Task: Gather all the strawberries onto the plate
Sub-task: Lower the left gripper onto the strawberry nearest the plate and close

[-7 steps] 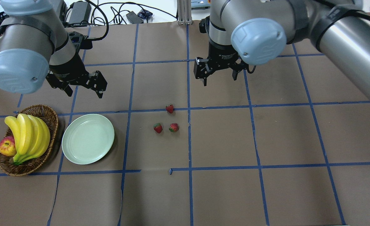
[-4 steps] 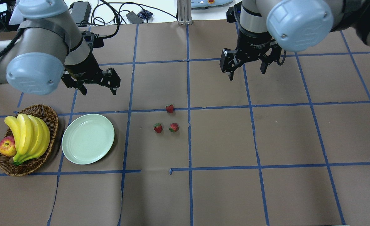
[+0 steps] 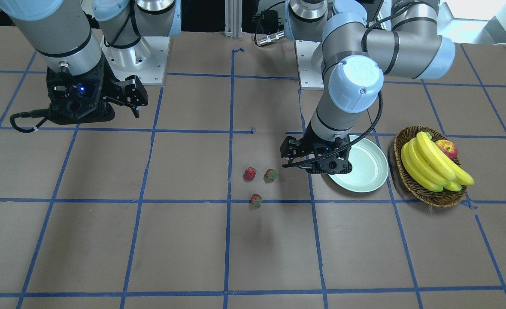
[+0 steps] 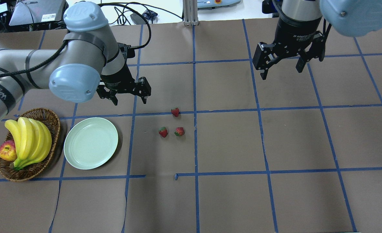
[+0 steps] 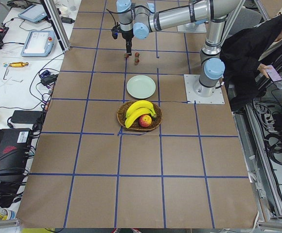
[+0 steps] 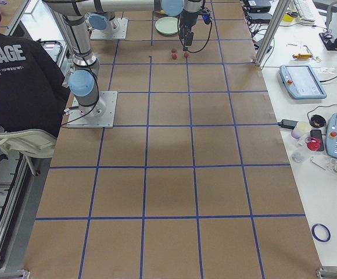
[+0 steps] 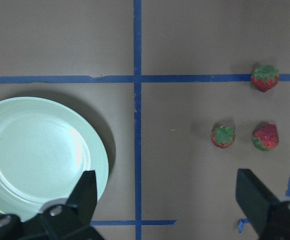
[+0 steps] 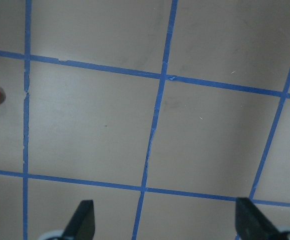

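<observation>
Left hand (image 4: 130,100) hovering (jaws wide), basket (image 4: 56,129) beside plate (image 4: 91,143), strawberries (image 4: 163,132) nearby.

white letters ending "rage" show on the operator's black top (image 6: 14,81).

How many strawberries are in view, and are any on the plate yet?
3. The far strawberry sits on a blue tape line; the plate-side strawberry and the outer strawberry lie side by side nearer the robot. None is on the plate; none seems hidden.
</observation>
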### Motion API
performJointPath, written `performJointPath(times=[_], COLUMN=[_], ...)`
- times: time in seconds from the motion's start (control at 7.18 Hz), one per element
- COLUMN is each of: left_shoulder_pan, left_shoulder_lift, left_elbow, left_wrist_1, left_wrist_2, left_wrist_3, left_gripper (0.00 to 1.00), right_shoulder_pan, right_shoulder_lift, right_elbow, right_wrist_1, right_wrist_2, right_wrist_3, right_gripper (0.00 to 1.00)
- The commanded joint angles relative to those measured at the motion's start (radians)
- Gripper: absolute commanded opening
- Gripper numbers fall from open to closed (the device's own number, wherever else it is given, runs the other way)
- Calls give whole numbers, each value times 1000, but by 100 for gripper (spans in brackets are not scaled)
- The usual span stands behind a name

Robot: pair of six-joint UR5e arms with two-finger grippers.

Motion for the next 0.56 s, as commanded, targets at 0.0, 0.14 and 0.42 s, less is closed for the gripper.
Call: performJointPath(times=[0.0,0.14,0.42], left_shoulder_pan=[-39,-41,-41], left_shoulder_lift=[-77,-107,-167], left_elbow=[-19,-22,-22], left_wrist_1=[49,52,52], left_wrist_2=[-71,-78,-119], left_wrist_3=[-58,-61,-58], left_gripper=[100,100,100], right_shoulder_pan=[-24,-33,-44], right_shoulder_lift=[-5,-5,-4], right_elbow=[2,9,14], right_wrist_1=[8,12,12], right_wrist_2=[2,2,5], right_wrist_3=[-2,-2,-4], right_gripper=[100,100,100])
